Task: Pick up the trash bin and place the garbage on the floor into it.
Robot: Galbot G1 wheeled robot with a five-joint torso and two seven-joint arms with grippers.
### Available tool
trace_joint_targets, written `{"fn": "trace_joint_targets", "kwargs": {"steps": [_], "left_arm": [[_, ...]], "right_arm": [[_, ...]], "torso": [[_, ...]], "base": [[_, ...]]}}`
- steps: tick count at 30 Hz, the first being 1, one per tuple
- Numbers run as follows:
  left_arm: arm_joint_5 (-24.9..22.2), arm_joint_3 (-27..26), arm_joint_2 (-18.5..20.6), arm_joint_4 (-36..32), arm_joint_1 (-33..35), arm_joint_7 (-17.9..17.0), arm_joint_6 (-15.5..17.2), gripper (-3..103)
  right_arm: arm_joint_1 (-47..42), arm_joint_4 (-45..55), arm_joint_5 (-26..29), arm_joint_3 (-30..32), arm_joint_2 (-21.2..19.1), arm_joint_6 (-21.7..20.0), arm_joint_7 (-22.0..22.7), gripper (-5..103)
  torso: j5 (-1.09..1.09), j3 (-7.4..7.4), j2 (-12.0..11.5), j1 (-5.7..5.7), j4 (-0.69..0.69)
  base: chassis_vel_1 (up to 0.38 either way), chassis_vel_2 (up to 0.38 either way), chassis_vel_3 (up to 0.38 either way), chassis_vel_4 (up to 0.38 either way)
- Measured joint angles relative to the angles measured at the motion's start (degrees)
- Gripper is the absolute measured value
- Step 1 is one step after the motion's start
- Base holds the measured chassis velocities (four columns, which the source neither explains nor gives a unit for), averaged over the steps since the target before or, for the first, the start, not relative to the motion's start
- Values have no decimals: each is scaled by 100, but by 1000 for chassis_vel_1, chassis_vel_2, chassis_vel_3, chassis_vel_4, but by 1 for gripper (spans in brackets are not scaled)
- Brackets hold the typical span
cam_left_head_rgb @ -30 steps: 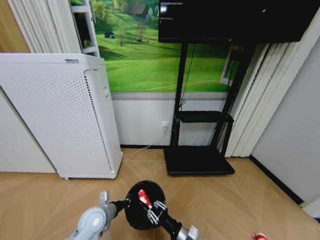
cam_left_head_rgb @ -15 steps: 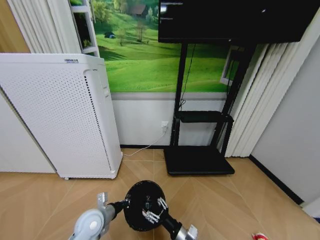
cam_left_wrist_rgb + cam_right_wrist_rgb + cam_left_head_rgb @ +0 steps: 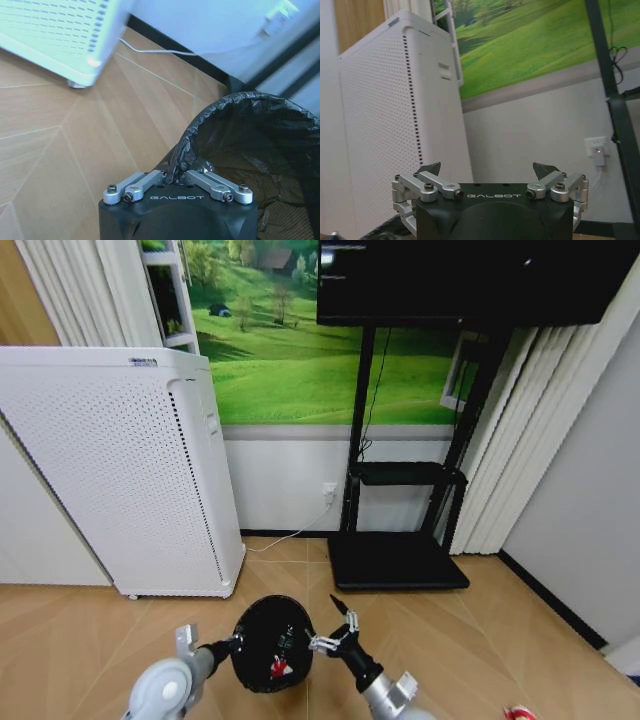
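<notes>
Left gripper (image 3: 236, 642) was clamped on the trash bin (image 3: 271, 643) rim, holding it above the floor (image 3: 480, 620). Head view showed a red scrap (image 3: 281, 668) inside; left wrist view showed fingers pinching the black liner (image 3: 200, 145). Right gripper (image 3: 337, 628), just beside the bin, had fingers spread apart, empty. Another scrap (image 3: 519, 712) lay on the floor, well apart.

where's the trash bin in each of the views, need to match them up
Head view: the trash bin sits low at centre, held at its rim by the left gripper.
Left wrist view: its liner-covered rim is just beyond the fingers.
Right wrist view: I cannot make the bin out.
Shared landmark: the white perforated appliance.
</notes>
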Motion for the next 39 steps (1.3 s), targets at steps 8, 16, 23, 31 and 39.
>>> {"fn": "trace_joint_targets", "kwargs": {"steps": [8, 16, 23, 31, 39], "left_arm": [[-160, -836, -118, -127, 342, -5, -10, 3], [-188, -1094, -297, -193, 486, -9, -11, 3], [-155, -1300, -350, -204, 618, 55, -7, 3], [-169, -1436, -373, -208, 667, 129, -7, 3], [-263, -1572, -376, -269, 709, 189, -7, 3]], "right_arm": [[-123, -20, -28, 157, 283, 2, 263, 100], [-131, -62, -61, 144, 367, 24, 263, 100], [-186, -144, -153, 152, 418, 100, 267, 100], [-86, -747, -543, 263, 696, -161, 1229, 100], [282, -1503, 44, 975, 613, -1573, 2601, 100]], "torso": [[0, 0, 0, 0, 1], [1, 0, 0, 0, 2], [0, 0, 0, 0, 1], [2, 1, 0, 0, 0], [-2, 0, 0, 0, 2]], "base": [[-7, -2, 9, 7], [-117, -110, 116, 128], [-206, -191, 204, 202], [-240, -242, 246, 239], [-51, -78, 70, 55]]}}
